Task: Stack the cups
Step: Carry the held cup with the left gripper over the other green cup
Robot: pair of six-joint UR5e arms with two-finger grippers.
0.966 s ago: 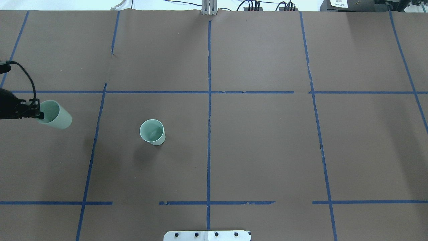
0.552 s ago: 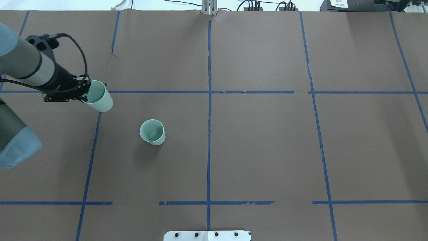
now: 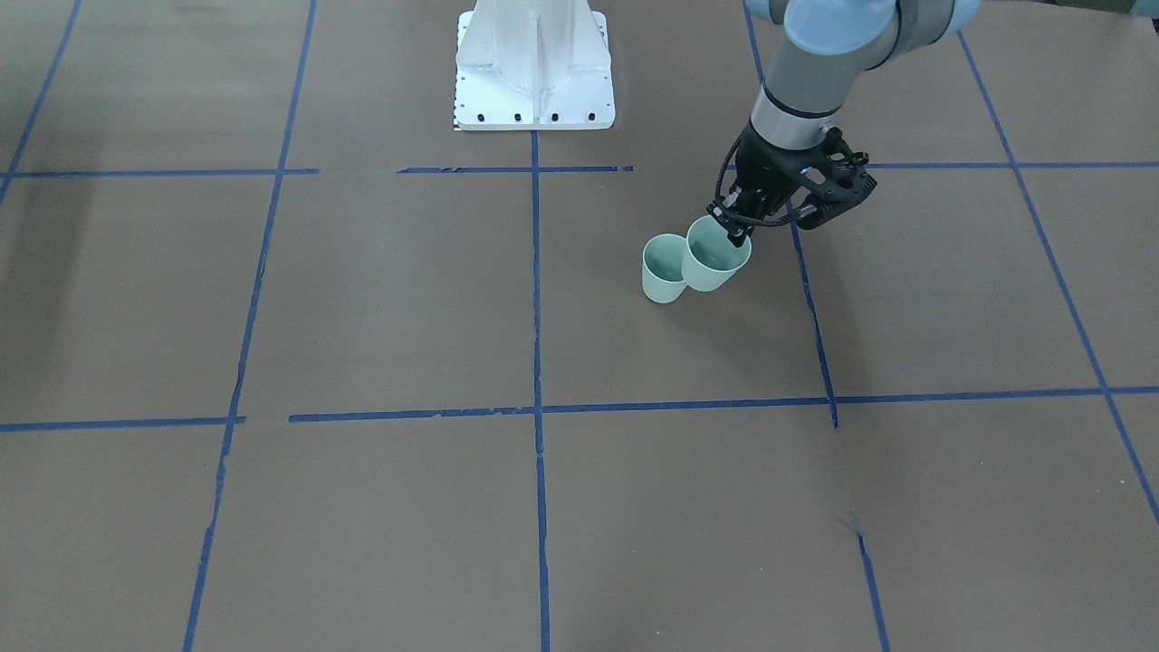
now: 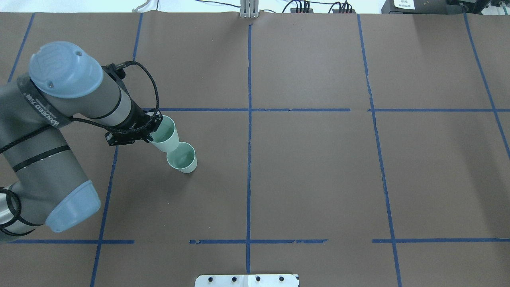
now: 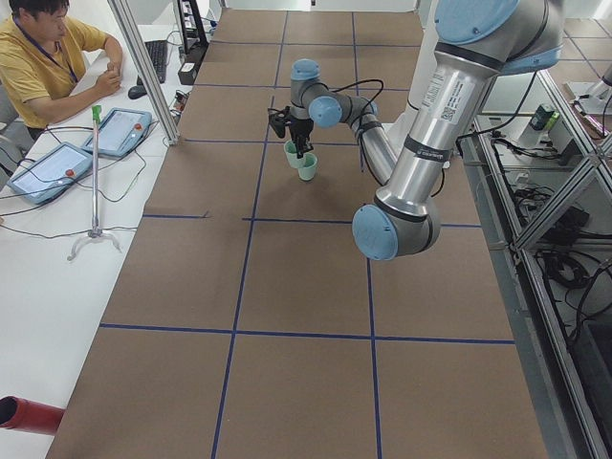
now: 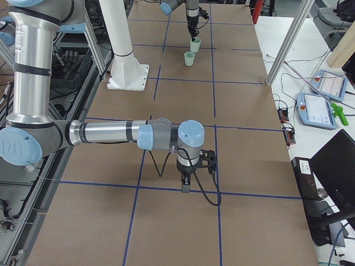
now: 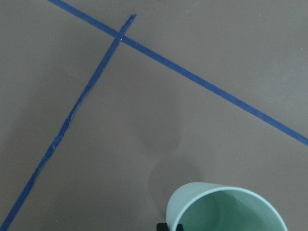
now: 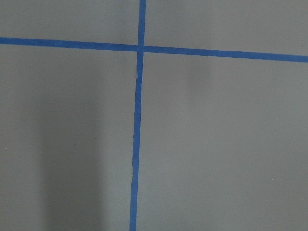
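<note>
One pale mint-green cup (image 4: pixel 182 157) stands upright on the brown table, left of centre; it also shows in the front view (image 3: pixel 662 272). My left gripper (image 4: pixel 153 129) is shut on the rim of the second cup (image 4: pixel 166 136) and holds it tilted above the table. That cup's base is close to the standing cup's rim, on its left and far side. The held cup also shows in the front view (image 3: pixel 717 258) and the left wrist view (image 7: pixel 226 209). My right gripper (image 6: pixel 186 185) points down at bare table far from the cups. I cannot tell whether it is open or shut.
The robot's white base plate (image 3: pixel 534 63) sits at the robot's edge of the table. Blue tape lines (image 4: pixel 249 119) cross the brown table cover. An operator (image 5: pixel 48 57) with tablets sits at a side bench beyond the table.
My left arm has swung in from the table's left edge toward the standing cup, carrying its cup. The standing cup has not moved.
</note>
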